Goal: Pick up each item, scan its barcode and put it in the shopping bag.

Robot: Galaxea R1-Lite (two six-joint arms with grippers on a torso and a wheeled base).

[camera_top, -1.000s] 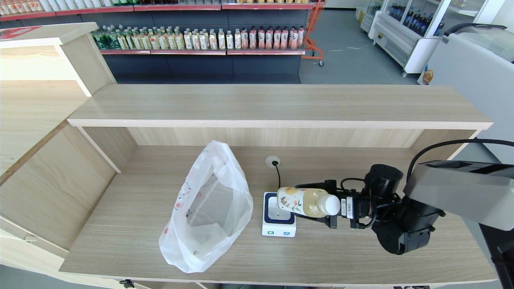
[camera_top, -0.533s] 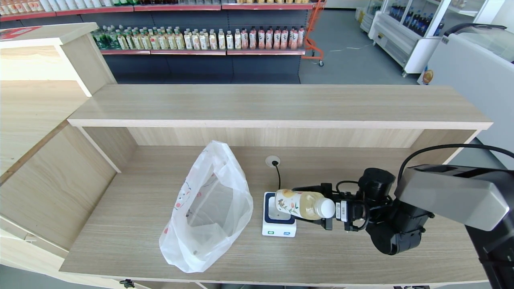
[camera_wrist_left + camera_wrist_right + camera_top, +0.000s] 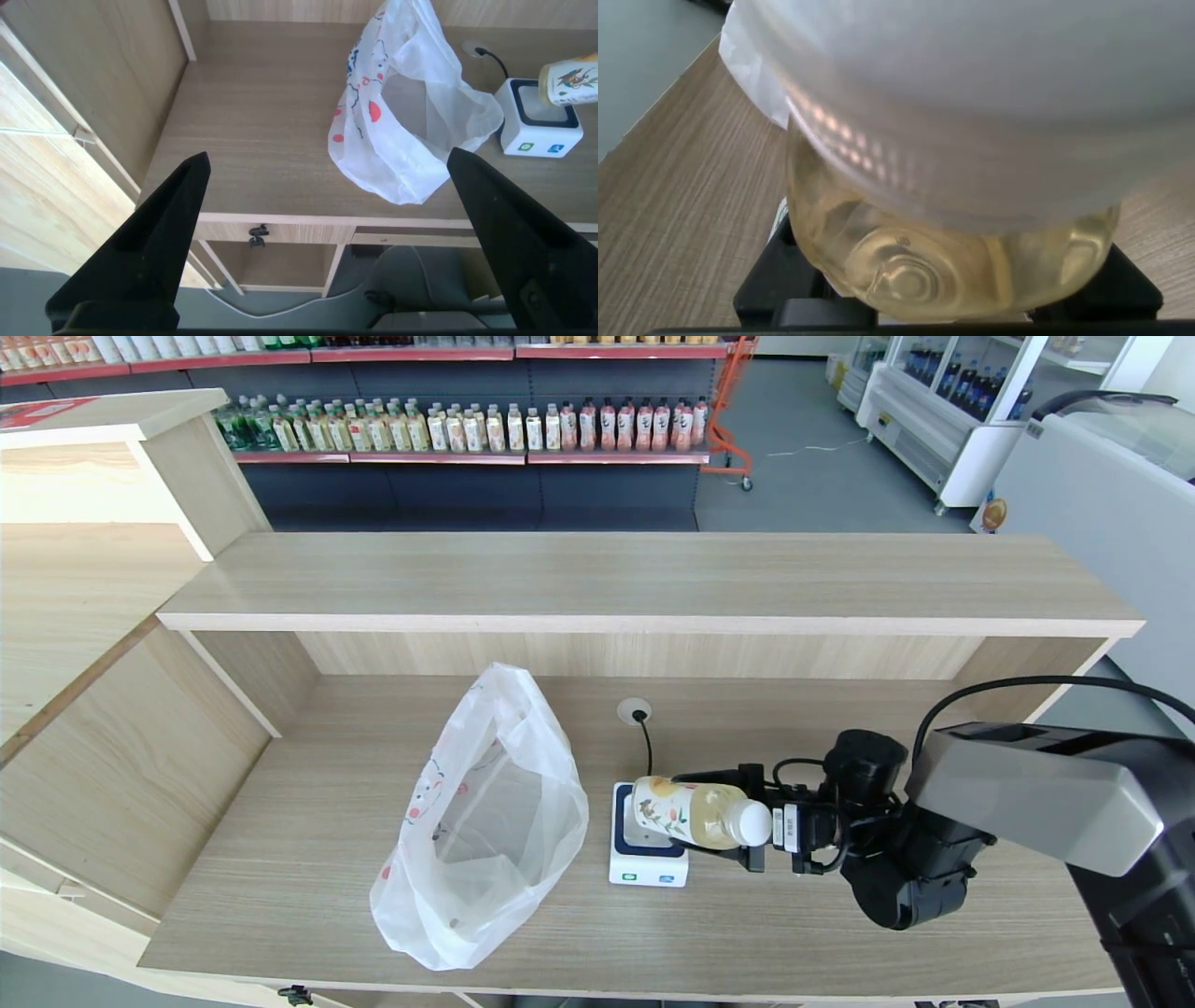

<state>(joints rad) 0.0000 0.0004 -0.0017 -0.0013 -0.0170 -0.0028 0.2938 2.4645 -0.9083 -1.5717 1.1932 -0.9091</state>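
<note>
A drink bottle (image 3: pixel 695 811) with pale yellow liquid, a flowered label and a white cap lies sideways in my right gripper (image 3: pixel 724 812), which is shut on it. The bottle's base end hangs over the white scanner (image 3: pixel 647 859) with its dark window. In the right wrist view the bottle (image 3: pixel 952 252) sits close to the lens, cap foremost. The white plastic shopping bag (image 3: pixel 485 821) stands open just left of the scanner. In the left wrist view my left gripper (image 3: pixel 327 233) hangs open above the counter's front edge, with the bag (image 3: pixel 402 112) and the scanner (image 3: pixel 539 131) beyond it.
The scanner's black cable (image 3: pixel 646 742) runs to a grommet (image 3: pixel 635 711) at the back of the wooden counter (image 3: pixel 280 859). A raised ledge (image 3: pixel 644 579) borders the counter behind, a side wall (image 3: pixel 131 775) at the left. Store shelves of bottles (image 3: pixel 467 429) stand far behind.
My right gripper has carried the bottle a little to the left, so that more of it lies over the scanner. The bag has stayed where it was.
</note>
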